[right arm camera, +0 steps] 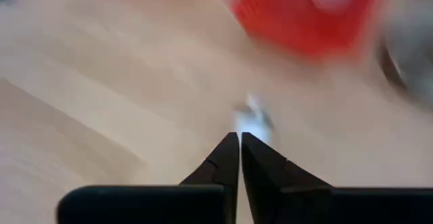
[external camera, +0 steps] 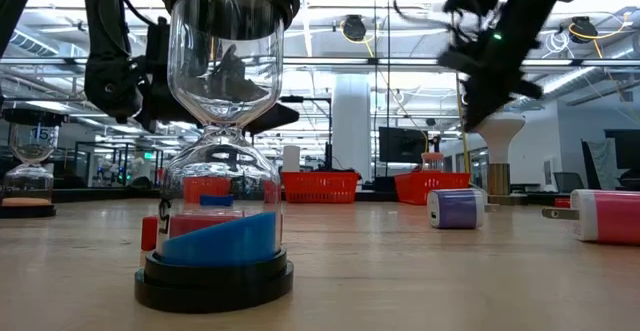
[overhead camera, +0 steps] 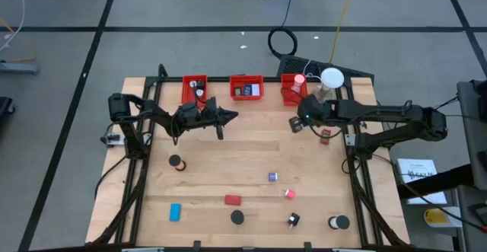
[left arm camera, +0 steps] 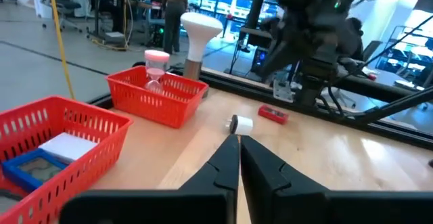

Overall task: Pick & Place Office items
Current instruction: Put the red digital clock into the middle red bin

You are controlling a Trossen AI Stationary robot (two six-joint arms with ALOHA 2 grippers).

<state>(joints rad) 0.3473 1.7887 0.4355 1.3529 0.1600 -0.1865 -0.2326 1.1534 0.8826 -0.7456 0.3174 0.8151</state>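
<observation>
Small office items lie scattered on the wooden table: a blue block (overhead camera: 175, 211), a red block (overhead camera: 233, 200), a purple bit (overhead camera: 272, 177), a pink bit (overhead camera: 290, 194), a black clip (overhead camera: 294, 220) and a blue-sand hourglass (external camera: 218, 171). My left gripper (overhead camera: 233, 116) hangs shut and level in front of the middle red bin (overhead camera: 246, 87). My right gripper (overhead camera: 296, 122) is shut, slanting down above a small white item (right arm camera: 252, 119) near a red item (overhead camera: 326, 135). Neither gripper holds anything.
Three red bins (overhead camera: 195, 88) (left arm camera: 159, 95) stand along the far edge, with items inside. A white round lamp (overhead camera: 331, 78) stands at the far right. A second hourglass (external camera: 30, 166) stands at the left, and a white-sand hourglass stands near the front right.
</observation>
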